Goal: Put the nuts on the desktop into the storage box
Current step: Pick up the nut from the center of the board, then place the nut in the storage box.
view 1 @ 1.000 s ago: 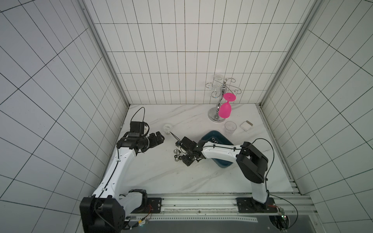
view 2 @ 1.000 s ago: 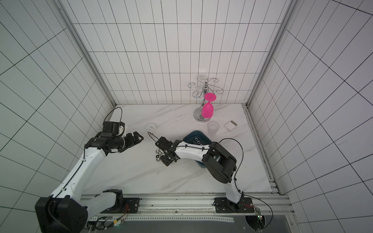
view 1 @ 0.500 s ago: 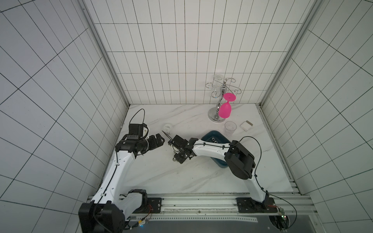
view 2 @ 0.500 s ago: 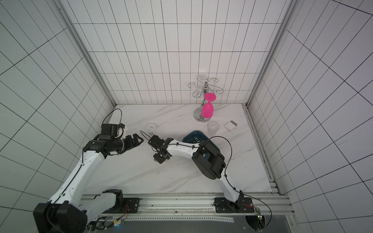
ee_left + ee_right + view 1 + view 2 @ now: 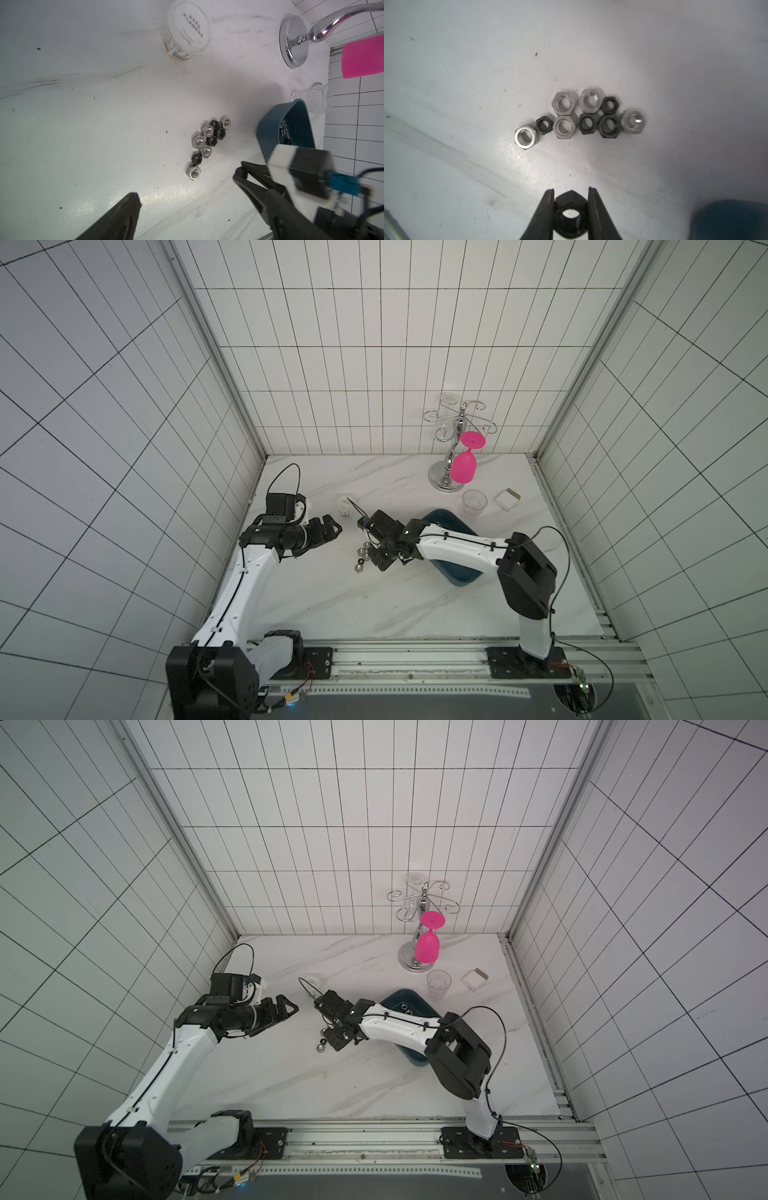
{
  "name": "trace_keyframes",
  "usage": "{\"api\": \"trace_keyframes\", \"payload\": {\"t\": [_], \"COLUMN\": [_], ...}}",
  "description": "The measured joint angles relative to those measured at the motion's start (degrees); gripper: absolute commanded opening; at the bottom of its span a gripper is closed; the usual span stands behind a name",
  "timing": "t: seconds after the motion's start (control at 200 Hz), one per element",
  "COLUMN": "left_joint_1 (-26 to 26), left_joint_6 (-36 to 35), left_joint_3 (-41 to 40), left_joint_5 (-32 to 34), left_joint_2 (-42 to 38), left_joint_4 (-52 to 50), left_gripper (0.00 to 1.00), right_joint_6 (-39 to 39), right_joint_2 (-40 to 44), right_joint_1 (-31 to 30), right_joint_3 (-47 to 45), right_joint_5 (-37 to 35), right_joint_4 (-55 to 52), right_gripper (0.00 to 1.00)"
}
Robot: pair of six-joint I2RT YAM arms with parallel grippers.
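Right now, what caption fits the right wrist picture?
Right fingers pinch one black nut; nine more nuts lie on the desktop.

Both arms are built of smooth white shells joined by black joint housings: the left arm (image 5: 249,585) and the right arm (image 5: 457,547) match in make. The right arm's elbow block (image 5: 525,578) is a bulky matte black piece. A thin black cable (image 5: 465,536) runs along each white link, held by small black clips, and loops free near the wrist. The left gripper (image 5: 334,529) and right gripper (image 5: 376,561) are all black, with long, tapered, flat-sided fingers (image 5: 547,212). The wrist camera (image 5: 301,172) has a white and black boxy housing with a blue plug. Black base plates (image 5: 511,659) sit on a silver rail (image 5: 415,655), with red wires (image 5: 308,670) beside them.
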State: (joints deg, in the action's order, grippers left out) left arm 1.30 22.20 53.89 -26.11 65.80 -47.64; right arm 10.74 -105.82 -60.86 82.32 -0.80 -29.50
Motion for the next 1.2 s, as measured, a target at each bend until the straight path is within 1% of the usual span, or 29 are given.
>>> {"api": "trace_keyframes", "payload": {"t": [0.135, 0.225, 0.4, 0.505, 0.73, 0.89, 1.035, 1.199], "left_joint_1": [4.9, 8.5, 13.4, 15.2, 16.7, 16.7, 16.7, 16.3], "left_joint_6": [1.6, 3.3, 6.4, 7.8, 9.5, 9.8, 9.7, 9.3], "left_joint_3": [1.3, 1.5, 1.5, 1.4, 1.3, 1.2, 1.1, 1.1], "left_joint_5": [0.0, 0.1, 0.5, 1.0, 2.2, 2.8, 3.6, 4.7], "left_joint_2": [2.3, 3.2, 4.8, 5.4, 6.0, 6.0, 6.0, 6.0], "left_joint_4": [2.0, 4.1, 8.0, 10.1, 12.4, 12.8, 12.7, 11.8], "left_gripper": [0.98, 0.98, 0.98, 0.98, 0.98, 0.98, 0.98, 0.98], "right_joint_6": [2.3, 3.3, 4.6, 4.8, 4.4, 3.9, 3.5, 3.1], "right_joint_2": [10.6, 14.3, 15.1, 13.9, 7.6, 3.1, 1.8, 1.9], "right_joint_1": [6.6, 11.1, 18.1, 20.5, 21.5, 21.5, 21.5, 21.5], "right_joint_3": [-4.6, -8.4, -16.5, -18.0, -17.8, -15.0, -12.2, -10.6], "right_joint_5": [-0.6, -0.9, -0.5, 0.0, 1.0, 1.6, 1.7, 1.6], "right_joint_4": [1.3, 1.3, -0.7, -2.3, -2.0, -2.1, -2.0, -2.1], "right_gripper": [0.19, 0.19, 0.19, 0.19, 0.20, 0.31, 0.42, 0.44]}}
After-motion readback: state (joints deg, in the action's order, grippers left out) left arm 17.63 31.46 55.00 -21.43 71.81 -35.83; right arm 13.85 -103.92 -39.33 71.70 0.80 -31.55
